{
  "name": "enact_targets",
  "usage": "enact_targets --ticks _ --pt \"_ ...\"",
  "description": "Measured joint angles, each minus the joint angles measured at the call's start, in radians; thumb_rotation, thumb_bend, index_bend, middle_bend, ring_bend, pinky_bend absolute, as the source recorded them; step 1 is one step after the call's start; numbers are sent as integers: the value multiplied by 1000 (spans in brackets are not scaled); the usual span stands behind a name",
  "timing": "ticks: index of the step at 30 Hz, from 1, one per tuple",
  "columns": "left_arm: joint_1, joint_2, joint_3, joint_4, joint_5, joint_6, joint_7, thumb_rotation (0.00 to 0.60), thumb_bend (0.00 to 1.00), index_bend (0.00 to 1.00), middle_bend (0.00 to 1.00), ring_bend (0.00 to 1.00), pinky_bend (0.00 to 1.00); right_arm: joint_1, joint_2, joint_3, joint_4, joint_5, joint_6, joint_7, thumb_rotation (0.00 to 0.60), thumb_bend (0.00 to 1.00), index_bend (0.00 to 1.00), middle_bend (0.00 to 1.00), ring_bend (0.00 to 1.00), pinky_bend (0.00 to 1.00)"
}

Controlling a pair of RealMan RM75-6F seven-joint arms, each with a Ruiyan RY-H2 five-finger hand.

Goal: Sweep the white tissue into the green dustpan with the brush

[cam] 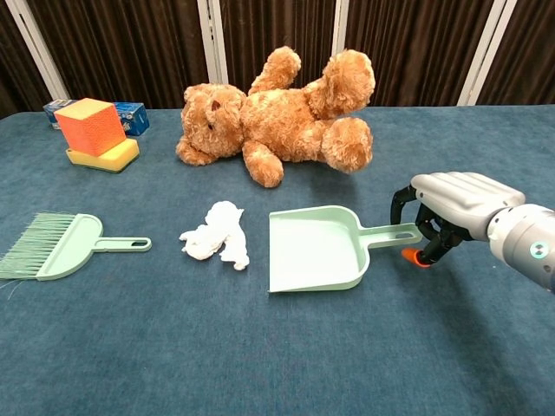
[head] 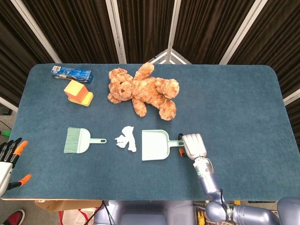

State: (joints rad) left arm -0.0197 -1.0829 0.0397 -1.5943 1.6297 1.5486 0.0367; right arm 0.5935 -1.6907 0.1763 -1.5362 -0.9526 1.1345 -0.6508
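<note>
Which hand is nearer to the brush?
Left. The left hand is at the table edge, left of the brush; the right hand is beyond the dustpan.

My right hand [cam: 451, 212] arched over the green dustpan [cam: 316, 249] handle's end, fingers apart, white tissue [cam: 216, 234] just left of the pan, brush [cam: 61, 246] far left

You have bare counter [cam: 260, 364] in front of the brush [cam: 61, 247], tissue [cam: 215, 232] and dustpan [cam: 316, 250]; behind them the teddy bear [cam: 277, 113] blocks passage.
</note>
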Motion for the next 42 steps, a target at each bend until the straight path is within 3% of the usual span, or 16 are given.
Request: enact_targets --ticks 7,17,21,26,30,35,42 --pt "-1 -2 0 -3 2 -1 8 600 0 0 0 0 6 1 1 -2 -16 -13 13 6 600 489 615 856 873 897" --pt "-34 22 -10 -81 -17 -56 34 600 7 0 0 0 11 4 24 -8 -43 -31 28 -1 600 493 621 856 873 896" --pt "-66 32 -34 -121 -33 -88 85 600 18 3 13 43 95 4 32 -8 -51 -33 33 -3 600 494 621 856 873 897" --pt "-130 22 -86 -173 -74 -152 199 600 76 136 234 299 368 4 35 -14 -52 -38 41 -8 600 493 621 856 873 897" --pt "-186 2 -127 -212 -159 -222 302 600 106 245 427 459 467 5 32 -24 -38 -50 44 -17 600 493 621 856 873 897" --pt "-254 -40 -169 -242 -285 -298 423 600 128 289 542 561 570 7 27 -27 -23 -57 45 -21 600 494 621 856 873 897" --pt "-362 -148 -217 -223 -432 -360 606 600 234 439 860 867 882 9 15 -26 4 -50 40 -22 600 493 621 856 873 897"
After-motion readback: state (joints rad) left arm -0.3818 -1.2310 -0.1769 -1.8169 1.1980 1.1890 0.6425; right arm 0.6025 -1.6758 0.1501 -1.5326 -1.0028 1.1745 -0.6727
